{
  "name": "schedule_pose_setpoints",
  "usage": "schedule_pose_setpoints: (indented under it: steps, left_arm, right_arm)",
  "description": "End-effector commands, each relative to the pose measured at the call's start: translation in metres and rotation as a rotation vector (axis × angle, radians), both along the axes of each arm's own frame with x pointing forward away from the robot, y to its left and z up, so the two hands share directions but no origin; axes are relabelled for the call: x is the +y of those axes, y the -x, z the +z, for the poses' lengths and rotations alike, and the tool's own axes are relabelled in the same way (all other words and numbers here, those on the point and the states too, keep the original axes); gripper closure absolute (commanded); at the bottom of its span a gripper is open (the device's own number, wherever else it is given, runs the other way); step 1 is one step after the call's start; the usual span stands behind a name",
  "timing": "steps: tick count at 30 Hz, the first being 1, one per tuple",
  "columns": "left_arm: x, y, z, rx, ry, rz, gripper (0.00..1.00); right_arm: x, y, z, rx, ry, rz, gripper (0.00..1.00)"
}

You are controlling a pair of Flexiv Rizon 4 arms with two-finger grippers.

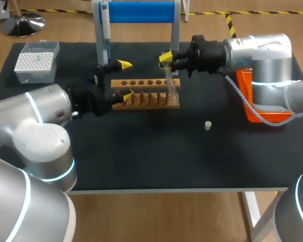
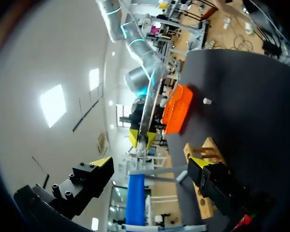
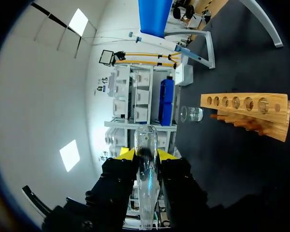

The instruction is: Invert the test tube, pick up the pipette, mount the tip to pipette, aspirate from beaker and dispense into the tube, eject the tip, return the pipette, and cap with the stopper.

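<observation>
The right gripper (image 3: pixel 146 153) pinches the test tube (image 3: pixel 147 137) crosswise between its fingers, the tube's long axis near level (running from the fingers toward the robot's side of the table); its near end hangs at the right end of the wooden rack (image 1: pixel 146 93); the left gripper (image 1: pixel 125 79) gapes wide and empty by the rack's left end.

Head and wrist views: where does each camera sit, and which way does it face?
Head view: above and behind, facing down on the table; left gripper and right gripper show.
Left wrist view: on that wrist, facing past its open fingers toward the right gripper.
Right wrist view: on that wrist, facing the wooden rack; its fingers clamp the test tube.
All share the test tube and rack.
</observation>
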State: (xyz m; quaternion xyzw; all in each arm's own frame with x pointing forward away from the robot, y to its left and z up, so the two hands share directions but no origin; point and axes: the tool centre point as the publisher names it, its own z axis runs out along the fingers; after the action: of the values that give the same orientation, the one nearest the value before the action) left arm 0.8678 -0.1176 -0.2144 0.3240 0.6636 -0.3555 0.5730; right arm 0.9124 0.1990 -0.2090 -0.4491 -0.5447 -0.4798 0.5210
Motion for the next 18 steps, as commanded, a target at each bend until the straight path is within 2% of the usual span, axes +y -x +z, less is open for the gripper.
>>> schedule_pose_setpoints:
  steps: [1,5,11,18]
  left_arm:
    - [0.004,-0.001,-0.004,-0.190,0.125,-0.496,0.00]
    - [-0.002,0.002,-0.003,-0.209,0.124,-0.517,0.00]
    - [-0.016,0.012,-0.002,-0.230,0.108,-0.477,0.00]
    - [-0.043,0.023,0.002,-0.231,0.020,-0.407,0.00]
  right_arm:
    - [-0.001,0.000,0.001,-0.001,0.003,0.001,1.00]
    - [-0.001,0.000,0.001,-0.001,0.003,0.001,1.00]
    - [-0.001,0.000,0.001,-0.001,0.003,0.001,1.00]
    - [-0.001,0.000,0.001,-0.001,0.003,0.001,1.00]
